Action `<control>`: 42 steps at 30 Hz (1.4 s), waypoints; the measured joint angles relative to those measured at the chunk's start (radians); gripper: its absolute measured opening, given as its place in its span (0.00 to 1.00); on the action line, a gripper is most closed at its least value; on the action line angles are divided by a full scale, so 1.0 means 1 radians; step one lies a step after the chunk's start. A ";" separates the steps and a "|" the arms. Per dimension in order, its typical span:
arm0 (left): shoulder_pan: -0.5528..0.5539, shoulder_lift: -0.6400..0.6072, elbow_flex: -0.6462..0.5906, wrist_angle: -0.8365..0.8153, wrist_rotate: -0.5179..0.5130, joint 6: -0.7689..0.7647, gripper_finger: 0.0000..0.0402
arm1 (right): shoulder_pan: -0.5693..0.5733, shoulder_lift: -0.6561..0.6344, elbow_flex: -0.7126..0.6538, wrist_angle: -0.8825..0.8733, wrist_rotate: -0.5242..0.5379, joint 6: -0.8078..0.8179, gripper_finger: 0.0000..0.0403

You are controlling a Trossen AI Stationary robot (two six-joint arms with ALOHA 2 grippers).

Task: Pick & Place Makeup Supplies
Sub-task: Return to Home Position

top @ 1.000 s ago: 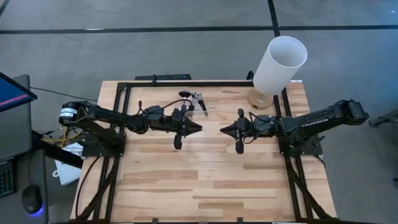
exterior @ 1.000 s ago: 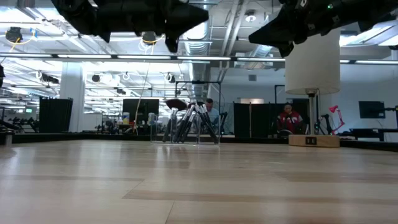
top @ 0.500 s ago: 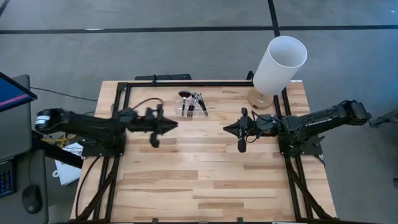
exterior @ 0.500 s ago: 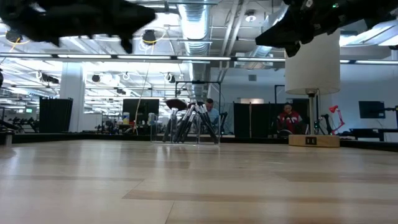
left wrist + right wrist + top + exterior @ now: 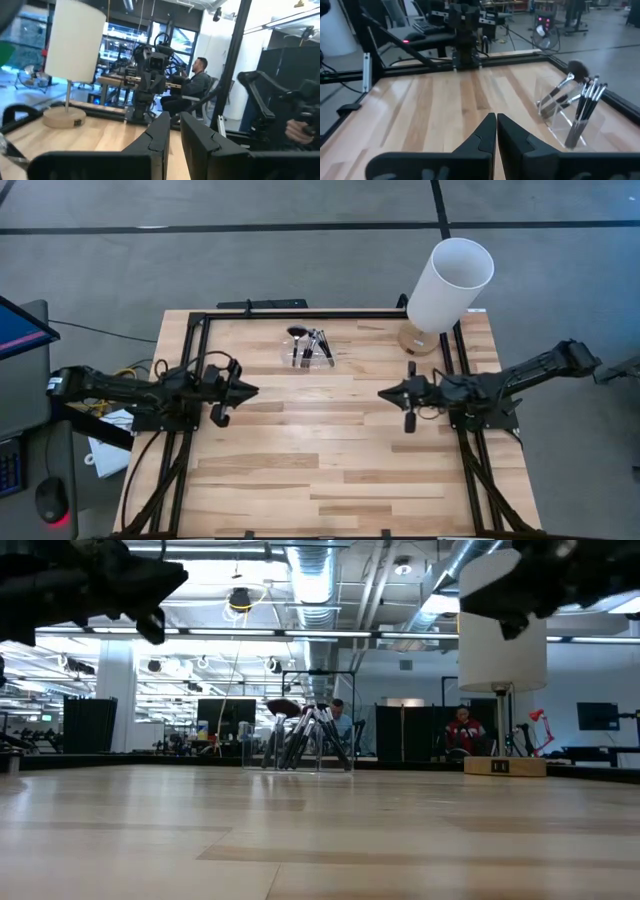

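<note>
The makeup brushes [image 5: 312, 345] stand bunched in a small clear holder [image 5: 300, 358] near the table's far edge. Their black handles lean against its walls with the bristle tips up [image 5: 587, 95], and the fluffy dark head [image 5: 576, 67] is on top. In the low view the brushes [image 5: 305, 735] show far back at the centre. My left gripper [image 5: 252, 391] hovers shut above the table's left side, left of and nearer than the holder. My right gripper [image 5: 383, 393] hovers shut above the right side. Both grippers hold nothing.
A tall white cylinder [image 5: 450, 280] on a wooden base [image 5: 418, 338] stands at the far right corner. A black frame [image 5: 300, 313] runs along the table's edges. People sit in the room beyond [image 5: 460, 730]. The bare wood between the grippers [image 5: 320, 440] is free room.
Both arms have drawn back from the table's middle. The left gripper moved from beside the holder far toward the left edge. The right gripper moved a shorter way toward the right edge. The brushes and holder stayed where they were.
</note>
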State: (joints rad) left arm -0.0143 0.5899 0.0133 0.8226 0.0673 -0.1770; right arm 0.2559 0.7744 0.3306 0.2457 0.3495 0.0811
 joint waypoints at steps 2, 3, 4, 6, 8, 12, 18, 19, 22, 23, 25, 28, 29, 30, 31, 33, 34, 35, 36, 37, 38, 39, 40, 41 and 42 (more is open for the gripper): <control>-0.001 -0.011 -0.009 -0.015 0.001 -0.023 0.11 | 0.025 -0.050 -0.043 -0.001 0.025 0.016 0.02; -0.003 -0.013 -0.009 -0.017 0.006 -0.032 0.11 | 0.039 -0.075 -0.064 -0.001 0.042 0.023 0.02; -0.009 -0.014 -0.009 -0.015 0.011 -0.035 0.11 | 0.054 -0.101 -0.084 0.000 0.056 0.023 0.02; -0.020 -0.014 -0.009 -0.014 0.017 -0.034 0.11 | 0.084 -0.154 -0.120 0.002 0.083 0.023 0.02; -0.026 -0.014 -0.009 -0.014 0.014 -0.033 0.11 | 0.117 -0.205 -0.156 0.003 0.102 0.022 0.02; -0.032 -0.014 -0.009 -0.014 0.012 -0.023 0.11 | 0.189 -0.296 -0.215 0.010 0.128 -0.014 0.02; -0.032 -0.014 -0.009 -0.013 0.012 0.046 0.11 | 0.255 -0.419 -0.302 0.104 0.129 -0.133 0.02; -0.032 -0.014 -0.009 -0.013 0.012 0.050 0.11 | 0.257 -0.435 -0.316 0.130 0.124 -0.154 0.02; -0.032 -0.013 -0.009 -0.011 0.012 0.067 0.11 | 0.260 -0.477 -0.322 0.148 0.074 -0.219 0.02; -0.032 -0.013 -0.009 -0.011 0.012 0.068 0.11 | 0.257 -0.488 -0.322 0.156 0.044 -0.238 0.01; -0.032 -0.013 -0.009 -0.010 0.012 0.067 0.11 | 0.241 -0.505 -0.322 0.165 -0.032 -0.267 0.00; -0.032 -0.010 -0.008 -0.010 0.012 0.067 0.11 | 0.200 -0.529 -0.323 0.164 -0.148 -0.273 0.00; -0.032 -0.007 -0.008 -0.010 0.012 0.067 0.11 | 0.181 -0.532 -0.323 0.163 -0.177 -0.273 0.00; -0.032 -0.004 -0.008 -0.011 0.012 0.069 0.11 | 0.163 -0.535 -0.323 0.159 -0.200 -0.273 0.00; -0.032 -0.001 -0.008 -0.011 0.012 0.073 0.11 | 0.143 -0.536 -0.323 0.159 -0.216 -0.271 0.00; -0.032 0.003 -0.008 -0.009 0.011 0.088 0.11 | 0.101 -0.536 -0.323 0.150 -0.236 -0.265 0.00; -0.031 0.003 -0.008 -0.012 0.011 0.092 0.11 | 0.080 -0.536 -0.323 0.142 -0.247 -0.265 0.00; -0.031 0.003 -0.008 -0.011 0.011 0.098 0.11 | 0.059 -0.536 -0.323 0.133 -0.255 -0.262 0.00; -0.031 0.001 -0.008 -0.011 0.009 0.106 0.11 | 0.036 -0.536 -0.323 0.125 -0.262 -0.256 0.00; -0.031 -0.001 -0.008 -0.011 0.008 0.111 0.11 | 0.016 -0.536 -0.324 0.118 -0.269 -0.247 0.00; -0.031 -0.001 -0.007 -0.010 0.008 0.112 0.11 | -0.004 -0.539 -0.324 0.107 -0.277 -0.237 0.00; -0.032 -0.001 -0.007 -0.013 0.008 0.111 0.11 | -0.022 -0.543 -0.324 0.088 -0.289 -0.229 0.00; -0.034 -0.001 -0.007 -0.018 0.008 0.111 0.11 | -0.036 -0.547 -0.324 0.066 -0.301 -0.219 0.00; -0.037 -0.001 -0.007 -0.022 0.008 0.114 0.11 | -0.048 -0.552 -0.324 0.037 -0.313 -0.210 0.00; -0.038 -0.001 -0.007 -0.022 0.008 0.120 0.10 | -0.058 -0.560 -0.324 0.010 -0.321 -0.202 0.00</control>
State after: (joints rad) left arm -0.0525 0.5892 0.0059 0.8008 0.0753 -0.0573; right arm 0.1981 0.2148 0.0068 0.2559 0.0282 -0.1207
